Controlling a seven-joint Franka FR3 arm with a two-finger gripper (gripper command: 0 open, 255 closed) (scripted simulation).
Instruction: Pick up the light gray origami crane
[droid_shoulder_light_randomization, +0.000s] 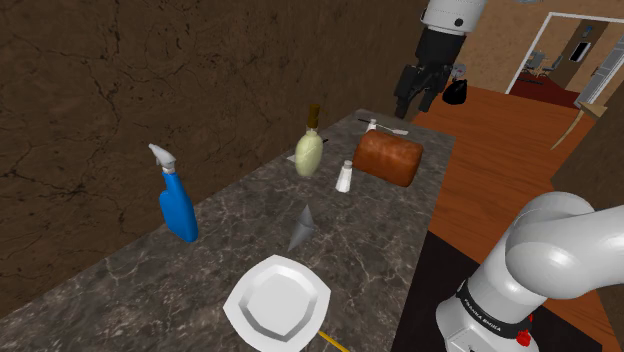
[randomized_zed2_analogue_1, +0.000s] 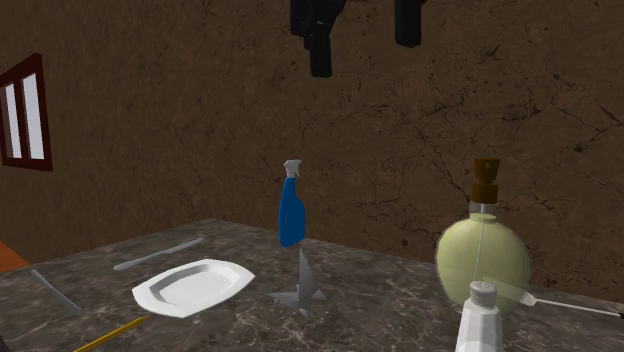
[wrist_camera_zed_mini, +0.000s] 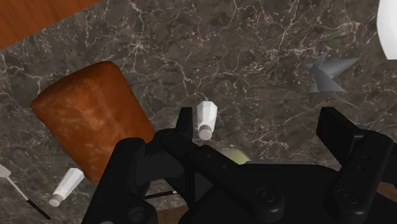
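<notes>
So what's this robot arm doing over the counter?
The arm's black gripper hangs open and empty high above the marble counter, over the end with the brown loaf. The grey origami crane stands untouched further along, beside the white plate.

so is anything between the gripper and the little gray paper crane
Nothing visible. The black gripper hangs high over the small white shaker and round pale-yellow bottle; the grey folded crane stands apart on the marble tabletop, open from above.
</notes>
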